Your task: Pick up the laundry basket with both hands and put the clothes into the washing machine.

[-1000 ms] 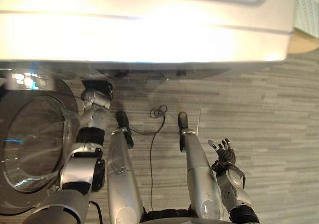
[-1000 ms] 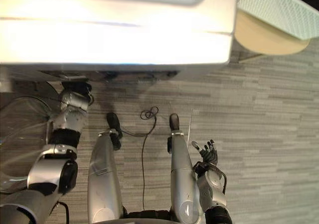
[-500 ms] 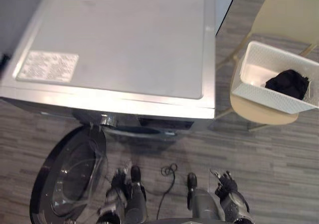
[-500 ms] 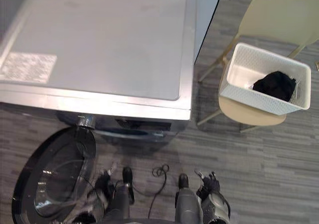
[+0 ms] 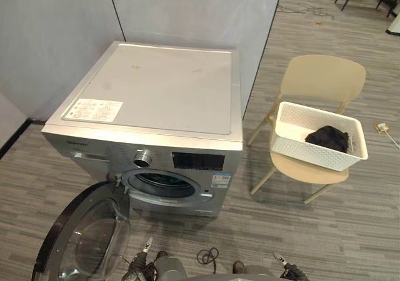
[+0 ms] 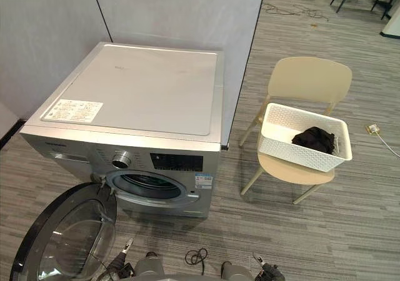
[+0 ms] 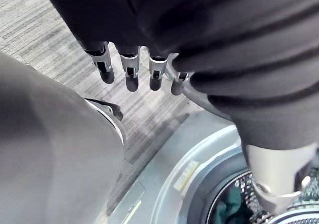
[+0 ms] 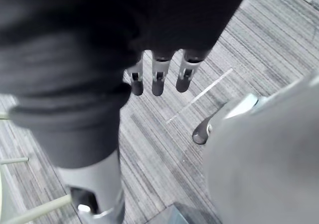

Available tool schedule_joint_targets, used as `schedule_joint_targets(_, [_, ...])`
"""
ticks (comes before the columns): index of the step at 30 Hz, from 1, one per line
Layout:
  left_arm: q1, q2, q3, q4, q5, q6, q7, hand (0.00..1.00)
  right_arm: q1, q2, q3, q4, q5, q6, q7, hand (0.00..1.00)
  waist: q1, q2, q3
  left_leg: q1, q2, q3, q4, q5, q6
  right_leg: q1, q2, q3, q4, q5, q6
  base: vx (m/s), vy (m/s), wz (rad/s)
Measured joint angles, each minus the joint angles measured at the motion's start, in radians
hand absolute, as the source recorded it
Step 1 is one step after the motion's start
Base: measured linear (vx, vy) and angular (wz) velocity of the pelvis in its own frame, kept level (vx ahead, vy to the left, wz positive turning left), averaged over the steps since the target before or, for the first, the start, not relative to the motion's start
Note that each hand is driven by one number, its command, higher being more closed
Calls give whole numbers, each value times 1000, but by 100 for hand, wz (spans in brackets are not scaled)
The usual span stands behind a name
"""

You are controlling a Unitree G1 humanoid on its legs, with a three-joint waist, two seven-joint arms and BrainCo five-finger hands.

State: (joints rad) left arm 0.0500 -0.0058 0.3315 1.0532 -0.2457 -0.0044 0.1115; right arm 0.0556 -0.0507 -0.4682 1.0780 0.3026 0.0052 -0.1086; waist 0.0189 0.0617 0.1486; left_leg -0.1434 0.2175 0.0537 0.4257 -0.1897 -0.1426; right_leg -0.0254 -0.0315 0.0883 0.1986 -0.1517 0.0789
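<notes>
Altogether one washing machine (image 5: 156, 93), one laundry basket (image 5: 312, 153), one chair (image 5: 322, 75).

View: our camera has swung up from the floor (image 5: 350, 231); we now take in the whole washer (image 5: 156, 100), its open door (image 5: 81, 237), the chair (image 5: 322, 78) and the basket (image 5: 315, 150) with dark clothes (image 5: 328, 137).
Left hand (image 5: 139, 266): we have drawn it back from the washer's front; it now hangs low by the door's edge, fingers (image 7: 130, 70) straight.

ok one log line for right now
left hand: open, empty | right hand: open, empty | laundry basket: on chair, dark clothes inside | washing machine door: open
</notes>
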Motion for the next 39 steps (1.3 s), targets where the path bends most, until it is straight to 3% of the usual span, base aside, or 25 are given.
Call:
schedule_joint_targets(1, [8, -2, -12, 0, -1, 0, 0, 0, -6, -8, 6, 0, -1, 0, 0, 0, 3, 10, -4, 7, -56, -52, 19, -60, 19, -12, -2, 47, 7, 0, 0, -69, 178, -92])
schedule_joint_targets(5, [16, 19, -29, 2, 5, 0, 2, 0, -10, 1, 97, -3, -1, 2, 4, 0, -1, -6, -39, 49, -151, -56, -70, -89, 49, -13, -25, 219, -93, 68, -5, -2, 183, -90])
schedule_joint_targets(9, [14, 30, -67, 20, 98, 10, 2, 0, 17, 7, 109, -4, -2, 1, 5, 0, -7, -15, -60, 102, -149, 39, -139, -89, 52, -32, -29, 295, -133, 108, -5, 73, 88, -73])
schedule_joint_targets(12, [-7, 26, -107, 18, 171, 19, -2, 0, 35, 7, 106, -29, 1, -1, 6, 0, -23, -27, -64, 108, -139, 73, -183, -89, 52, -98, 5, 323, -103, 118, 6, 149, 14, -71])
schedule_joint_targets(13, [-18, 18, -104, 15, 183, 21, -2, 0, 31, 13, 106, -49, 1, 0, 8, 0, -23, -16, -59, 103, -123, 90, -183, -81, 55, -160, 46, 289, -51, 143, 20, 181, 8, -162])
schedule_joint_targets(14, [-35, 19, -99, 16, 192, 24, -3, 0, 30, 17, 105, -73, -1, -6, 21, 0, -19, -9, -52, 100, -97, 145, -175, -65, 81, -220, 82, 219, -4, 165, -12, 172, 5, -181])
schedule_joint_targets(15, [-37, 20, -100, 13, 193, 23, -2, 0, 29, 18, 103, -76, -4, -8, 24, 0, -20, -10, -48, 96, -82, 175, -169, -65, 80, -249, 98, 169, 13, 180, -32, 152, -39, -195])
schedule_joint_targets(16, [-57, 22, -106, 13, 197, 20, -3, 0, 18, 16, 93, -71, -10, -4, 24, 0, -18, 4, -31, 99, -38, 229, -169, -64, 79, -286, 97, 18, 30, 194, -78, 189, -135, -150])
schedule_joint_targets(17, [-86, 30, -127, 14, 197, 19, -3, 0, 10, 10, 59, -56, -21, 4, 23, 0, -29, -5, -13, 134, -43, 258, -181, -63, 79, -298, 39, -177, 76, 137, -114, 204, -150, -127])
schedule_joint_targets(19, [-121, 40, -146, 18, 193, 17, -3, 0, 18, 2, 29, -30, -34, 4, 22, 0, -51, -1, 11, 174, -40, 263, -178, -64, 79, -299, -10, -282, 142, 93, -96, 175, -141, -55])
schedule_joint_targets(21, [-142, 46, -175, 19, 174, 5, -2, 0, 29, -4, 14, -30, -37, 7, 23, 0, -66, 11, 20, 213, -21, 251, -181, -65, 76, -341, -62, -289, 254, 45, -86, 199, -203, -26])
schedule_joint_targets(22, [-144, 55, -185, 19, 171, -3, -3, 0, 38, -7, 14, -29, -37, 9, 24, 0, -64, -1, 17, 232, -20, 250, -179, -69, 61, -342, -103, -271, 241, 48, -75, 234, -242, -12])
schedule_joint_targets(23, [-144, 71, -190, 21, 168, -6, -3, 0, 48, -8, 14, -21, -37, 9, 25, 0, -62, -2, 18, 246, -18, 247, -180, -73, 32, -335, -111, -256, 226, 43, -18, 319, -351, -8])
schedule_joint_targets(24, [-153, 64, -203, 40, 168, -6, -5, 0, 26, -24, -11, 20, -37, 11, 26, 0, -62, 32, 24, 260, 22, 247, -198, -49, -11, -324, -69, -266, 248, 29, -41, 268, -324, -6])
schedule_joint_targets(26, [-144, 62, -200, 49, 171, -5, -5, 0, 8, -37, -37, 48, -38, 13, 26, 0, -60, 29, 26, 289, 33, 230, -214, -1, -47, -318, -51, -273, 284, -8, -65, 255, -334, -10])
schedule_joint_targets(28, [-110, 59, -136, 58, 177, -1, -4, 0, 8, -33, -58, 77, -39, 15, 31, 0, -61, 21, 27, 280, 95, 186, -79, 10, -62, -262, -5, -299, 303, -73, -99, 238, -326, -5])
schedule_joint_targets(29, [-102, 57, -118, 58, 176, 1, -3, 0, 10, -31, -75, 81, -38, 17, 34, 0, -62, 19, 28, 260, 115, 172, -15, 16, -57, -244, 7, -308, 300, -86, -106, 169, -265, 7])
schedule_joint_targets(30, [-84, 57, -85, 57, 173, 1, -3, 0, 13, -30, -92, 83, -37, 17, 38, 0, -62, 10, 32, 192, 151, 148, 147, 60, 14, -203, 30, -313, 280, -107, -117, 186, -329, 4])
schedule_joint_targets(31, [-62, 59, -67, 56, 164, 1, -3, 0, 13, -28, -91, 79, -37, 17, 39, 0, -58, -4, 41, 96, 183, 127, 340, 103, 128, -150, 50, -309, 238, -111, -128, 186, -329, 1])
schedule_joint_targets(32, [-50, 55, -56, 55, 152, 2, -4, 0, 16, -24, -92, 71, -35, 16, 39, 0, -59, -11, 46, 52, 184, 112, 426, 83, 146, -127, 59, -308, 219, -108, -136, 166, -269, -12])
schedule_joint_targets(33, [-35, 50, -50, 50, 130, 1, -6, 0, 16, -25, -90, 59, -31, 14, 38, 0, -55, -13, 49, 2, 164, 92, 523, 60, 143, -91, 71, -300, 194, -105, -145, 190, -198, -37])
schedule_joint_targets(35, [-8, 50, -39, 3, 100, -5, -7, 0, 4, -45, -67, 41, -26, 6, 38, 0, -17, -20, 54, -93, -7, 23, 572, -6, 62, -35, 85, -251, 156, -108, -165, 167, -110, -64])
schedule_joint_targets(36, [-2, 49, -38, -3, 99, -5, -8, 0, -8, -46, -64, 47, -28, 5, 39, 0, -4, -19, 54, -99, -45, 23, 535, -15, 59, -25, 87, -236, 148, -107, -166, 128, -10, -62])
schedule_joint_targets(37, [8, 51, -36, -3, 98, -6, -11, 0, -29, -48, -63, 47, -30, 4, 41, 0, 1, -16, 53, -115, -88, 57, 439, -30, 83, 4, 92, -220, 125, -106, -165, 161, 4, -47])
schedule_joint_targets(39, [18, 50, -25, -5, 97, -6, -20, 0, -47, -35, -53, 32, -34, 4, 41, 0, 5, -15, 52, -137, -107, 121, 278, -42, 104, 41, 94, -209, 89, -107, -161, 256, 24, -17])
